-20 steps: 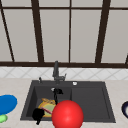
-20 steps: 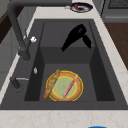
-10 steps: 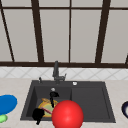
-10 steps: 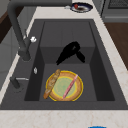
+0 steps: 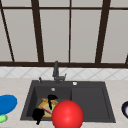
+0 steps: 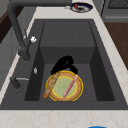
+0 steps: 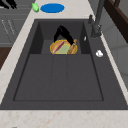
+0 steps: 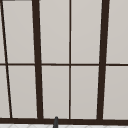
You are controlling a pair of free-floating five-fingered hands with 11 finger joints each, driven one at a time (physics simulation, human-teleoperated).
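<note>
Starting at the far left of the front view, a blue plate (image 5: 7, 103) lies on the pale bench (image 5: 15, 87) and is cut off by the picture's edge, with a small green thing (image 5: 2, 118) just in front of it, too partly seen to name. The right side view shows that same blue plate (image 7: 52, 8) and green thing (image 7: 35, 7) beyond the sink's end.

Next comes the dark sink (image 5: 105, 100). Over its front left corner hangs the left hand (image 5: 38, 115), a black shape whose fingers I cannot tell apart, so whether it is spread or curled stays unclear. Behind it, in the left basin, lies a yellow-rimmed plate (image 5: 44, 108), largely hidden in the front view by the hands and by a big red ball (image 5: 67, 114) that stands in front of the sink. The left side view shows the plate (image 6: 64, 86) whole: a green middle, a brown bread-like stick (image 6: 51, 84) lying over its faucet-side rim, and a thin pink stick (image 6: 70, 86) across it.

The right hand (image 5: 51, 98) is low over the plate's far edge; in the left side view this hand (image 6: 63, 64) reaches down with bent fingers to the rim, seemingly touching it, though a firm grip cannot be made out.

A dark faucet (image 5: 56, 72) stands behind the basin. At the far right a dark bowl (image 5: 125, 109) is cut off by the frame.
</note>
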